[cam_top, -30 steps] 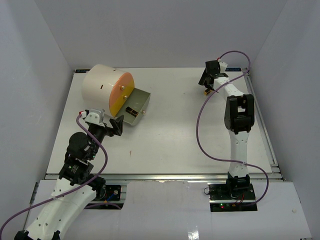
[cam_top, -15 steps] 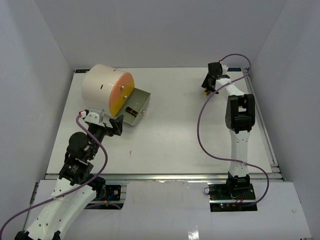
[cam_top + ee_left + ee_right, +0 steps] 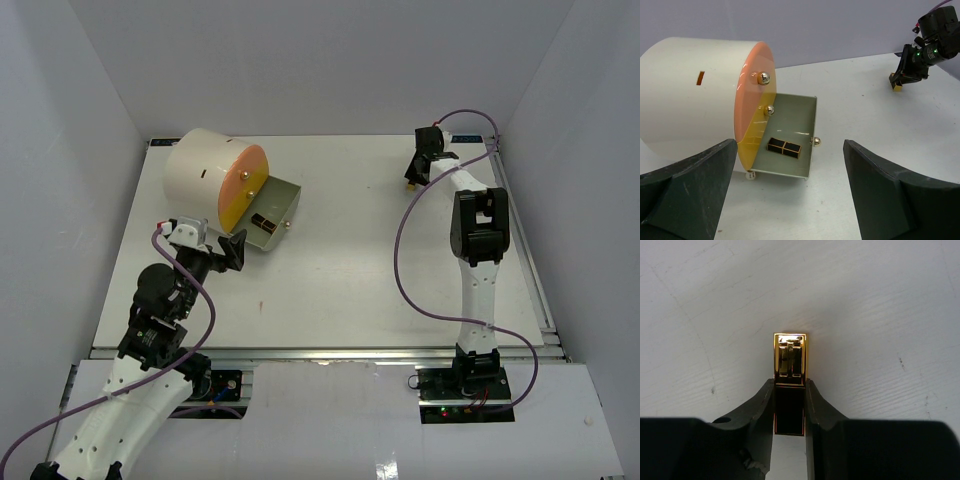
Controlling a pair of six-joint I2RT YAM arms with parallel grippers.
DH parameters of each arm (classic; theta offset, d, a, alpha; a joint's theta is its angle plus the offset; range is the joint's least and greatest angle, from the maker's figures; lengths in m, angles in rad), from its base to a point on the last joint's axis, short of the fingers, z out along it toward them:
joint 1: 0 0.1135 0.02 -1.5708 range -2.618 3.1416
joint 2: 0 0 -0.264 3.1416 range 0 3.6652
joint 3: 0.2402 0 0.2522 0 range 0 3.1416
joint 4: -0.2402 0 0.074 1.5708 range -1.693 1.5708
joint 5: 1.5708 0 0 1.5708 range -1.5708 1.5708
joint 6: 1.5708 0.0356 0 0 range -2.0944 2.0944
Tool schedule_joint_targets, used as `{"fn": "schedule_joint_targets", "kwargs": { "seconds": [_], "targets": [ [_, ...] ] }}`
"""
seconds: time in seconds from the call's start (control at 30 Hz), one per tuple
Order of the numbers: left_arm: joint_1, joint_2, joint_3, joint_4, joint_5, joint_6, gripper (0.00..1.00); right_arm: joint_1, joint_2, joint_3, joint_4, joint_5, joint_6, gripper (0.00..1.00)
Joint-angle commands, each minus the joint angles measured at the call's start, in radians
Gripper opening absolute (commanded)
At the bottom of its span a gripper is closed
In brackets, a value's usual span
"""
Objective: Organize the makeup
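At the lower left of the top view, the left gripper (image 3: 236, 250) hangs just short of the open drawer (image 3: 790, 117), fingers spread wide with nothing between them; in the left wrist view the two dark fingers (image 3: 690, 190) fill the bottom corners and frame the drawer between them. The drawer is a shallow grey-green tray pulled out onto the white table (image 3: 340, 270), with a small round knob (image 3: 815, 142) on its outer end; a small black lipstick tube (image 3: 783, 147) with a gold band around its middle lies flat on its floor, close to the orange drawer front (image 3: 752, 125); it also shows in the top view as a dark bar in the tray (image 3: 265, 222). Two more shiny knobs sit on that orange face, one above the other. Behind it, toward the upper left of the frame, the big cream cylinder (image 3: 195, 170) lies on its side.

Well apart from all this, at the upper right of the top view, the right gripper (image 3: 415, 176) points down at the table, clenched on a gold-black lipstick tube (image 3: 789, 357); the right wrist view shows its black part pinched between the fingertips and the gold end sticking out beyond them; I cannot tell whether that end touches the table.
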Motion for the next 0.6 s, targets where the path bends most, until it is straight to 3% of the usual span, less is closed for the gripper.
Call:
{"fn": "schedule_joint_targets", "kwargs": {
  "seconds": [0.0,0.13,0.27,0.4,0.57],
  "targets": [
    [0.008,0.003,0.013,0.002,0.019,-0.006,0.98,-0.004,-0.092,-0.056,0.085,-0.085,-0.069,0.13],
    [0.010,-0.001,0.015,0.002,0.024,-0.007,0.98,0.026,-0.215,-0.182,0.200,-0.199,-0.162,0.08],
    [0.011,-0.009,0.015,0.002,0.027,-0.009,0.98,0.118,-0.309,-0.275,0.251,-0.394,-0.391,0.08],
    [0.011,-0.025,0.013,0.002,0.025,-0.009,0.98,0.238,-0.369,-0.280,0.167,-0.695,-0.636,0.08],
    [0.013,-0.040,0.010,0.003,0.013,-0.007,0.98,0.378,-0.393,-0.241,0.082,-0.826,-0.743,0.08]
  ]
}}
